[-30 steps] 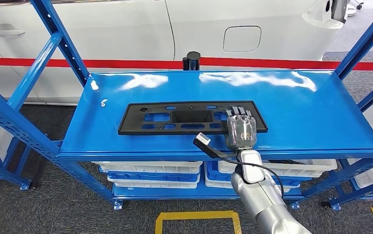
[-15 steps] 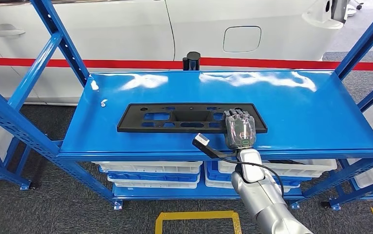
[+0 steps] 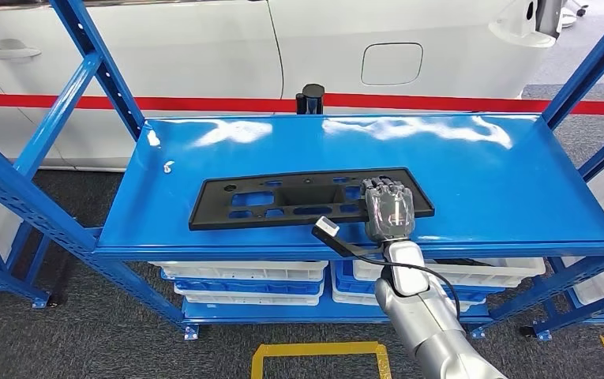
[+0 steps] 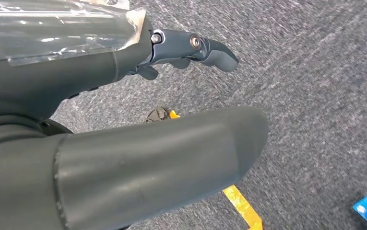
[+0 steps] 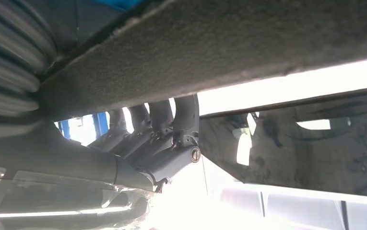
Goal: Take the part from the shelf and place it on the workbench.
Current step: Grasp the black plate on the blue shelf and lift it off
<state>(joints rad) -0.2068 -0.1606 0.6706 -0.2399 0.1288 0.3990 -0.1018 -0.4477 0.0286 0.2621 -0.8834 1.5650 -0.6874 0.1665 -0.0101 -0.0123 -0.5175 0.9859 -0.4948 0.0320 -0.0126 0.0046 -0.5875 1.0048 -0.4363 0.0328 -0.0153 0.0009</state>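
A long flat black part [image 3: 213,208] with several cutouts lies across the top of the blue shelf [image 3: 488,178], near its front edge. My right hand [image 3: 389,209] grips the part's right end, fingers over its top face. In the right wrist view the dark fingers [image 5: 171,124] curl around the part's edge [image 5: 219,48], seen from close below. My left hand [image 4: 191,48] hangs over grey carpet, holding nothing, with its fingers apart.
Blue uprights [image 3: 93,63] frame the shelf on both sides. A small black cylinder [image 3: 312,99] stands at the shelf's back edge, before a white car [image 3: 204,47]. White bins [image 3: 243,272] fill the lower level. Yellow tape [image 3: 322,349] marks the floor.
The part has swung slightly in my right hand's hold: its left end has slid toward the shelf's front edge. The hand itself has barely shifted.
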